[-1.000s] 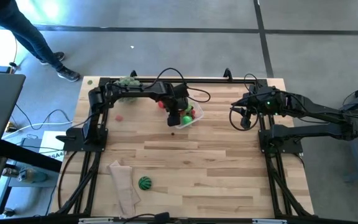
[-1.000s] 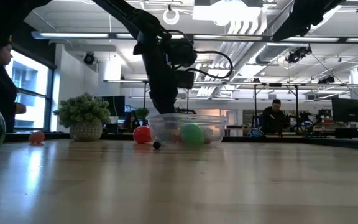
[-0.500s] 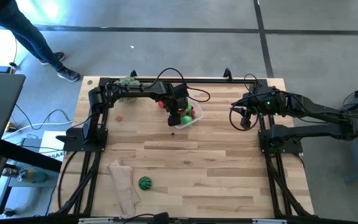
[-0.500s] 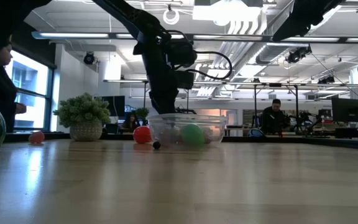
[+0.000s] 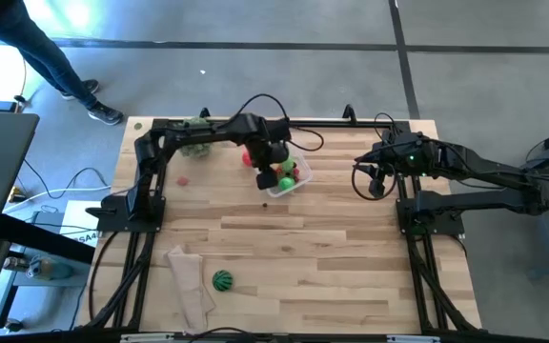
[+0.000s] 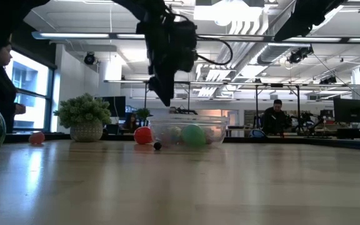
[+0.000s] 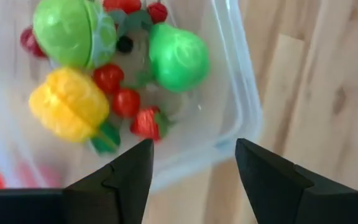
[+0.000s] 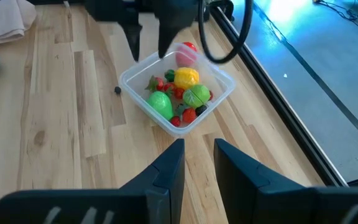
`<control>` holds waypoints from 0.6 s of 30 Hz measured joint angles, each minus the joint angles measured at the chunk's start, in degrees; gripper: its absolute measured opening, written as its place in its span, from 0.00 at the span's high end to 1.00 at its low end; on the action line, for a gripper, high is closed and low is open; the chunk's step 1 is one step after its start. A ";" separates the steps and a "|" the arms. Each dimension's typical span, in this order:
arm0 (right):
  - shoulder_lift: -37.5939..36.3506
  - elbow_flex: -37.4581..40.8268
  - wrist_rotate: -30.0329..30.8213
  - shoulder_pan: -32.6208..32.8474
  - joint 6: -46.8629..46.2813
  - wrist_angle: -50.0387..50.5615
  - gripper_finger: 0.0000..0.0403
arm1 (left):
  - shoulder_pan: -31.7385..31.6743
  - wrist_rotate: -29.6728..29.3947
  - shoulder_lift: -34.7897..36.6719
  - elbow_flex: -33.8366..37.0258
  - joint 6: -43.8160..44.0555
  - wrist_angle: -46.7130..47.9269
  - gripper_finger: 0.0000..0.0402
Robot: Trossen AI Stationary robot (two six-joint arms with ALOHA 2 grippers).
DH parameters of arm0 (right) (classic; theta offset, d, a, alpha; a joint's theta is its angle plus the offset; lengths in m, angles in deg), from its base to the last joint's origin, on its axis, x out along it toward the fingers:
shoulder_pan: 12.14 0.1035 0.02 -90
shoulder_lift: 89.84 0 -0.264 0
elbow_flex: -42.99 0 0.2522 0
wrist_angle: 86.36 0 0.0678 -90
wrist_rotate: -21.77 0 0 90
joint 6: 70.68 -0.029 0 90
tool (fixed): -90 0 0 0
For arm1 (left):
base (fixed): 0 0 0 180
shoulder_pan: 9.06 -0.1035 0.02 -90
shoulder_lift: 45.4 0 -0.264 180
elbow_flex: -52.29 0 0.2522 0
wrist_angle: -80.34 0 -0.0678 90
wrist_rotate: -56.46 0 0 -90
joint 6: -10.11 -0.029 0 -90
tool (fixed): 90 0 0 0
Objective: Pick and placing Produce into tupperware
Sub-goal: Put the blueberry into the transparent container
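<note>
Pale wooden surface (image 5: pixel 303 257). Clear square plastic tupperware (image 5: pixel 290 178) far centre, already holding yellow, green and red produce. Left out: striped green watermelon ball (image 5: pixel 221 280) near left, red pieces, tiny dark berry (image 8: pixel 117 89). Left gripper (image 6: pixel 165 94) above tub, fingers apart, empty. Right gripper (image 8: pixel 196 163) far right, fingers narrowly apart, empty.

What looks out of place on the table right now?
Some produce lies outside the tupperware: a tiny dark berry beside it, a red ball near the left arm's base, and the watermelon ball by the cloth. The left gripper, open, is above the tupperware.
</note>
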 joint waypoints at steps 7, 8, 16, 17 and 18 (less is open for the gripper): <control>0.00 0.00 -0.02 0.00 -0.02 0.00 0.81 | 1.25 0.45 0.01 -8.57 6.06 17.27 0.48; 0.02 0.00 0.00 0.00 -0.02 0.00 0.81 | 1.74 0.67 0.00 -9.17 6.93 19.23 0.48; 0.00 0.00 0.00 0.00 -0.02 0.00 0.81 | 7.36 1.08 2.28 -8.34 7.47 27.74 0.50; 0.00 0.00 -0.01 0.00 -0.02 0.00 0.81 | 8.38 1.14 2.99 -7.88 7.36 27.74 0.50; 0.02 0.00 0.00 0.00 0.00 0.00 0.81 | 9.24 1.27 3.93 -7.46 7.38 27.61 0.50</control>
